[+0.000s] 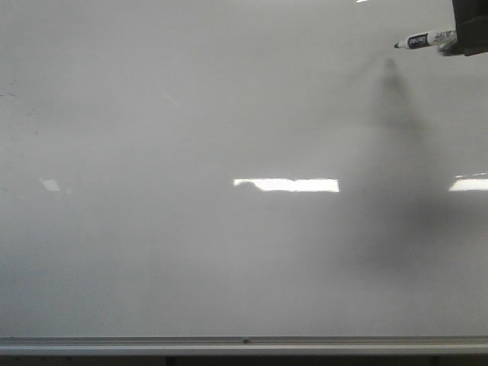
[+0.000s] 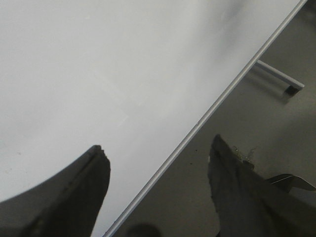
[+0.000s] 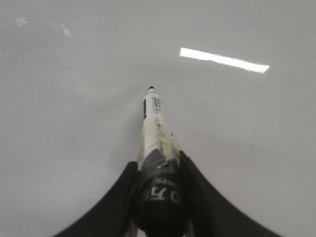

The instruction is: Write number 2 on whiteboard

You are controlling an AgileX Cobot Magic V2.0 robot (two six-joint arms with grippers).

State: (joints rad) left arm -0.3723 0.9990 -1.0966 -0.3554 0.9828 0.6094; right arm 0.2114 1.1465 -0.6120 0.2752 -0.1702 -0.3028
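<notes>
The whiteboard (image 1: 191, 114) fills the front view, glossy white-grey, with a silver rail (image 1: 244, 345) along its lower edge. I see no drawn number 2 on it in any view. My right gripper (image 1: 465, 42) enters at the far top right and is shut on a black-and-white marker (image 1: 424, 39) whose tip points left, held off the board and casting a shadow below it. In the right wrist view the gripper (image 3: 158, 168) clamps the marker (image 3: 153, 123) over bare board (image 3: 74, 98). My left gripper (image 2: 158, 148) is open and empty over the board's edge (image 2: 197, 123).
Bright rectangular light reflections (image 1: 286, 184) lie across the board's middle and right. The left wrist view shows grey floor (image 2: 247, 118) beyond the board's edge and a metal stand foot (image 2: 279, 76).
</notes>
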